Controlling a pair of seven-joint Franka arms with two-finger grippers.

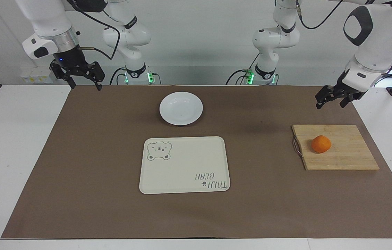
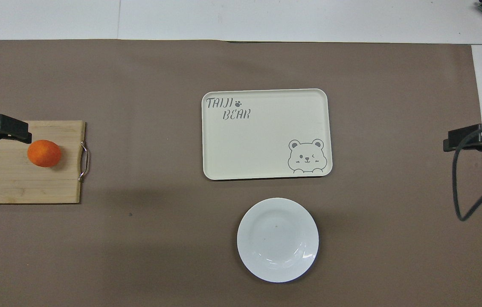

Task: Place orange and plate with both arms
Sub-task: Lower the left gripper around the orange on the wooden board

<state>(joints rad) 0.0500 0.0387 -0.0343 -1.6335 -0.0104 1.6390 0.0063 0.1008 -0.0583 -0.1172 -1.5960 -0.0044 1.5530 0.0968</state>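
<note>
left tool hangs up over the board's edge, orange below it; right tool waits by the mat edge

starting with the left arm: the left tool [image 1: 332,98] hangs in the air with its fingers spread and nothing between them, above the mat [image 1: 262,215] just at the edge of the cutting board [image 1: 348,156] away from the robots. the orange [image 1: 321,144] sits on that board, below the tool and a little nearer the robots than where the tool hangs. that is the relation the next move turns on, i think: a drop and a short reach back toward the robots to bring the spread fingers round the fruit. the orange is near round, so no long axis decides the approach. the board's metal handle [image 1: 297,147] faces the middle of the bench.

toward the middle, the plate [image 1: 181,108] lies flat on the mat, bare, well apart from both tools, and nearer the robots than the cream tray [image 1: 184,164]. by where the arms stand, the right arm is the closer one to it. the tray reads "taiji bear", with a paw mark and a winking bear drawing.

the right tool [image 1: 82,80] waits, fingers released and holding nothing, over the middle of the mat's edge at the right arm's end, with the plate off toward the bench's middle from it.
</note>
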